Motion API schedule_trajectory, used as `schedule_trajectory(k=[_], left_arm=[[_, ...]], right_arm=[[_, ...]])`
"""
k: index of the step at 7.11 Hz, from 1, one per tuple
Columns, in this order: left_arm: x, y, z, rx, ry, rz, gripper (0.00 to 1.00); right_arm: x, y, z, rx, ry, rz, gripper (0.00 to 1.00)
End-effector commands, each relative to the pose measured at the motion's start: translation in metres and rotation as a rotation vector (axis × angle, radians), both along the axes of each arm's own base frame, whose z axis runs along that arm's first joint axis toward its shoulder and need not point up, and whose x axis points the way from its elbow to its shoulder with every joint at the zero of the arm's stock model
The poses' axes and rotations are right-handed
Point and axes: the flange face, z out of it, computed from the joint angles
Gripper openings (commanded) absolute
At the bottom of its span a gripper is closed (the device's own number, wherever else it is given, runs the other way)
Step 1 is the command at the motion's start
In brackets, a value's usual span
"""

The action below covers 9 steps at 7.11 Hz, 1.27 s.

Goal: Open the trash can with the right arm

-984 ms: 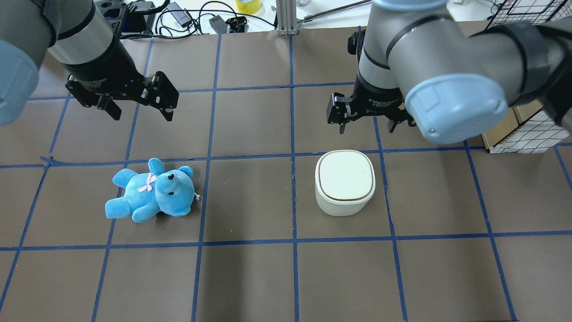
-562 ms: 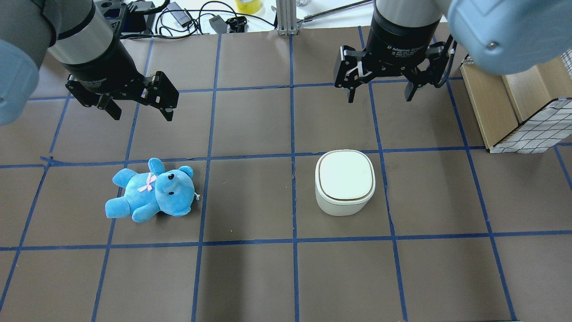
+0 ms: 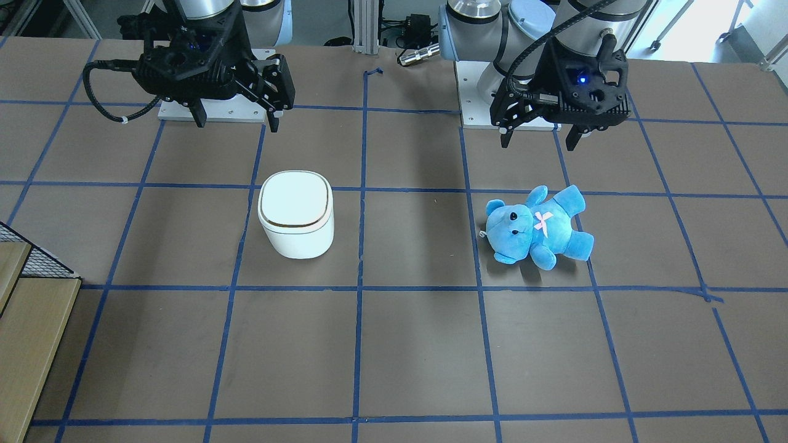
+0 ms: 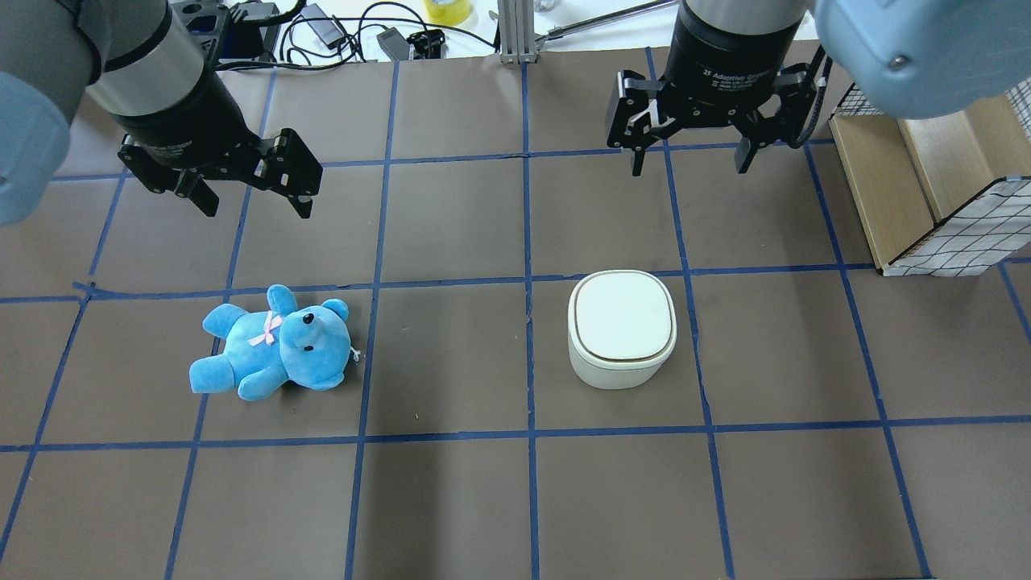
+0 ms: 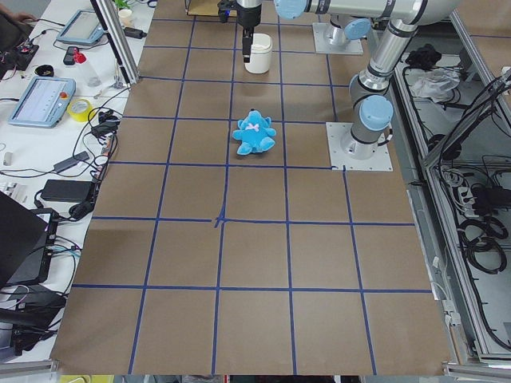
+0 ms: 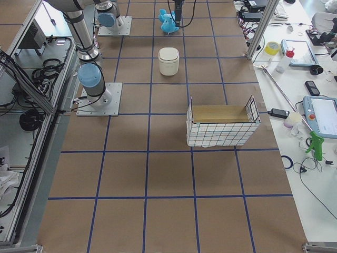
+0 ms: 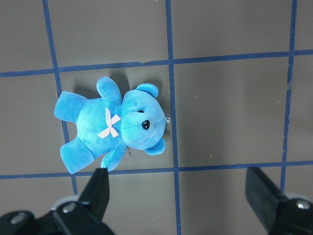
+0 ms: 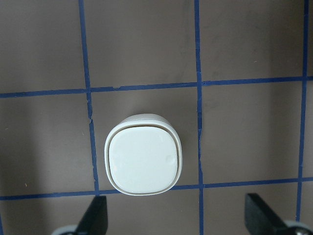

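The small white rounded-square plastic trash can, lid shut, stands on the right half of the brown table. The black right gripper hangs farther back, fingers apart and empty. The black left gripper hangs far left, likewise apart.

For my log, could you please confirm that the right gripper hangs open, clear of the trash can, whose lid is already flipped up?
Not quite: the lid is closed and lies flat on the trash can, as the overhead exterior and right wrist-mounted views show. The rest holds: the right gripper hangs open, clear of the can.
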Motion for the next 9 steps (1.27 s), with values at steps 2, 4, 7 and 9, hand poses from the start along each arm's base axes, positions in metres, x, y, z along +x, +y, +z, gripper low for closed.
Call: schedule_trajectory(k=[2,4,7,9], left_arm=[[0.0000,0.0000,0.0000,0.000,0.000,0.000,1.00],[0.0000,0.0000,0.0000,0.000,0.000,0.000,1.00],[0.0000,0.0000,0.0000,0.000,0.000,0.000,1.00],[0.0000,0.0000,0.0000,0.000,0.000,0.000,1.00]], right_arm=[[-0.0395,-0.0158,0.0022,-0.002,-0.004,0.034,1.00],[-0.0392,-0.0157,0.0015,0.000,-0.007,0.038,1.00],[-0.0389,-0.0156,0.0007,0.001,-0.010,0.030,1.00],[-0.0390,-0.0151,0.0022,-0.002,-0.011,0.027,1.00]])
